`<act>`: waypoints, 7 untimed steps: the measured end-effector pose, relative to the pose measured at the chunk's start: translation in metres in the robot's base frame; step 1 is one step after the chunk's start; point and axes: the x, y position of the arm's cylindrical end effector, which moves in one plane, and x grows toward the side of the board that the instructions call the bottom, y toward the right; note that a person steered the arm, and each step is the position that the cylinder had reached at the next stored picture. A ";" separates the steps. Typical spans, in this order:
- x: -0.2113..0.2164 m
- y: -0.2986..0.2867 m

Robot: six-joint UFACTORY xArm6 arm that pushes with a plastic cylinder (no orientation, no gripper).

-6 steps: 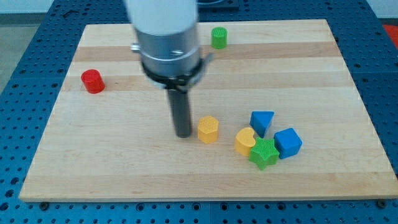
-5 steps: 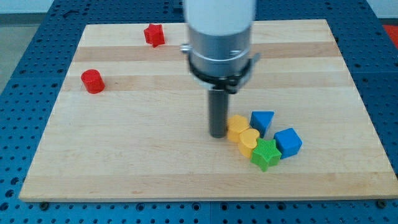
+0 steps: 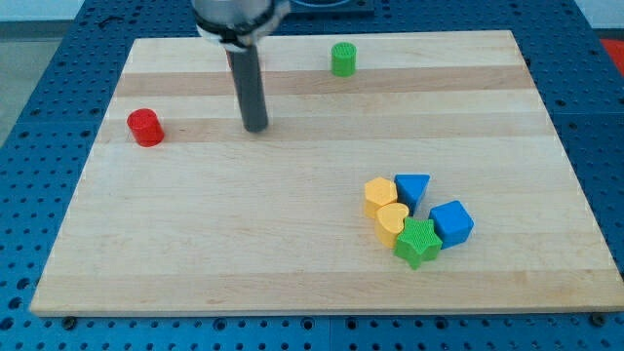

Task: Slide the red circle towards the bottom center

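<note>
camera view | my tip (image 3: 255,127) right of red circle (image 3: 145,128), apart | no pincer in view

A pale, wood-grained tabletop (image 3: 195,244) is lying over a blue perforated base (image 3: 29,88). The circle (image 3: 145,128) is showing red, the cylinder (image 3: 342,59) green, the star (image 3: 416,242) green, two blocks (image 3: 387,207) yellow, the triangle (image 3: 412,188) and cube (image 3: 451,223) blue, my tip (image 3: 255,128) dark grey.

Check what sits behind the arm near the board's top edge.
Only a thin red edge shows there: the arm body and rod cover the rest. My tip rests right of the red circle, apart from it.
</note>
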 end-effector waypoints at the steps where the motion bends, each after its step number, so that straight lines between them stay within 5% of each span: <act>1: -0.018 -0.060; 2: -0.020 -0.120; 7: 0.031 -0.137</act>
